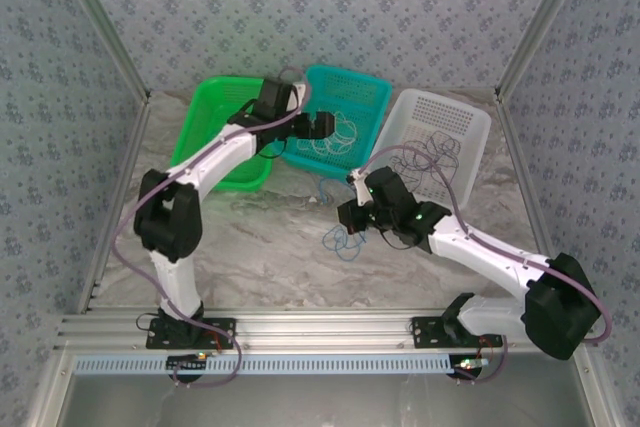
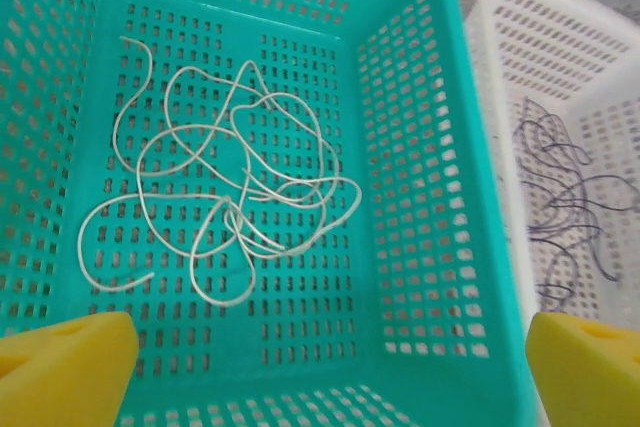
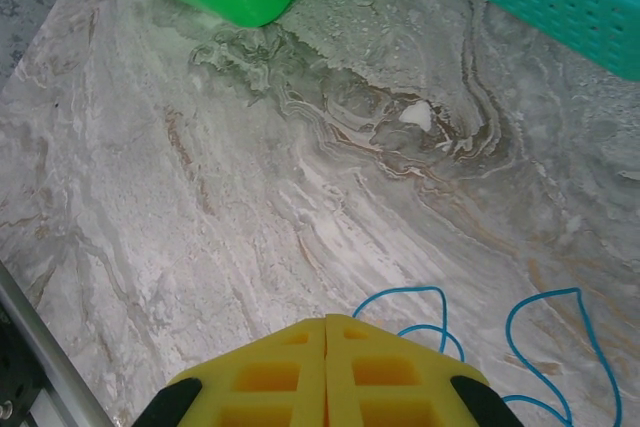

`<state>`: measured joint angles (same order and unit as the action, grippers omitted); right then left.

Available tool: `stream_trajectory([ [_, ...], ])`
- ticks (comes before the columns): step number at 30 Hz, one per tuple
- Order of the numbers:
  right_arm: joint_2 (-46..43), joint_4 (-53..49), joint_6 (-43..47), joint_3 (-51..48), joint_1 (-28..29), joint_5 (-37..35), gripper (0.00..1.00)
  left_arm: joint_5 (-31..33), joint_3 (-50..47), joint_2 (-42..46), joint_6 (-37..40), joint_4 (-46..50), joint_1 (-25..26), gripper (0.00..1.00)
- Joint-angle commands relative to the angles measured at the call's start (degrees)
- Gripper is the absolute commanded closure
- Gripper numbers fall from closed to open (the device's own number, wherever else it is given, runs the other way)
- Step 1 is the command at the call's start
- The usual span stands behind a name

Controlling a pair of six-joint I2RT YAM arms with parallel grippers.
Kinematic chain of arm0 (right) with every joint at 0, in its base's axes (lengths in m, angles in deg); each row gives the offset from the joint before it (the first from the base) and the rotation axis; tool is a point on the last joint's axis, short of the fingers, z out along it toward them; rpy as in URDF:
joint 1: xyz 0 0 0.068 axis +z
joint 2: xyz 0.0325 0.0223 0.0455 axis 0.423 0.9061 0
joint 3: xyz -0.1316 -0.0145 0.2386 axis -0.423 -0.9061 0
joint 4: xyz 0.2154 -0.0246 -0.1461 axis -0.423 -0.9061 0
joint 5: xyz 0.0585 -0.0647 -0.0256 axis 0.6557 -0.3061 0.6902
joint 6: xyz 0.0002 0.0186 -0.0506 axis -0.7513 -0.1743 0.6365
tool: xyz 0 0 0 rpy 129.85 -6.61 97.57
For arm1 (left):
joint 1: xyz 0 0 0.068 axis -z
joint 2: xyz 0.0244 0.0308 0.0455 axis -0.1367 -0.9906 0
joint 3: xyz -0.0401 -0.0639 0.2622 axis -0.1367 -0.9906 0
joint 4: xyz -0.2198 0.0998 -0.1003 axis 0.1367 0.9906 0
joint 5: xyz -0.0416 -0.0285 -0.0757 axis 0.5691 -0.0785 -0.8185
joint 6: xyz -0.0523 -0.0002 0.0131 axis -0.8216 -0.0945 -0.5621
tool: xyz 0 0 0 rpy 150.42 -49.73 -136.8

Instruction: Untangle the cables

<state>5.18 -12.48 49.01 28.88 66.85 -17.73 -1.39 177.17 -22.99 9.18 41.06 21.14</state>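
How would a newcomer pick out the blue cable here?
Start at the marble table, where a green basket, a teal basket and a white basket line the far side. On the tabletop in front of the teal basket lies the blue cable in loose loops. It alone is outside a basket: the white cable sits in the teal one, the dark cables in the white one.

My L gripper (image 1: 322, 127) hangs over teal basket (image 1: 375, 102) w/ white cable (image 1: 342, 137). My R gripper (image 1: 350, 215) is beside blue cable (image 1: 344, 242) on table (image 1: 250, 247). White basket (image 1: 455, 115) holds dark cable (image 1: 435, 159).
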Motion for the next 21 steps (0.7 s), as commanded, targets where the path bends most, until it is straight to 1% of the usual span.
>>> stream_trajectory([
  [1,-0.9,-0.3,-0.1,2.3,-1.3,0.3,1.0,-0.3,-7.1,10.2,0.0,-8.4,0.9,0.01],
  [3,-0.6,0.5,-0.5,2.5,-2.1,2.0,1.0,-0.8,-13.1,15.2,1.7,-12.9,1.8,0.01],
  [6,0.8,1.6,-1.6,2.4,-3.8,6.1,1.0,-3.0,-21.4,22.5,7.9,-18.2,3.8,0.01],
  [10,3.5,1.4,-2.4,3.6,-5.2,14.7,1.0,-0.1,-28.9,29.9,17.6,-18.5,7.6,0.01],
  [12,4.1,1.5,-2.7,4.4,-5.2,18.3,1.0,1.5,-32.0,32.6,20.3,-19.2,8.4,0.01],
  [17,5.0,0.5,-3.7,5.9,-6.1,24.5,1.0,2.3,-37.9,39.0,21.8,-23.5,9.3,0.01],
  [21,6.5,-0.4,-4.8,6.8,-7.2,28.9,1.0,4.5,-39.0,41.7,22.6,-23.9,10.4,0.0],
])
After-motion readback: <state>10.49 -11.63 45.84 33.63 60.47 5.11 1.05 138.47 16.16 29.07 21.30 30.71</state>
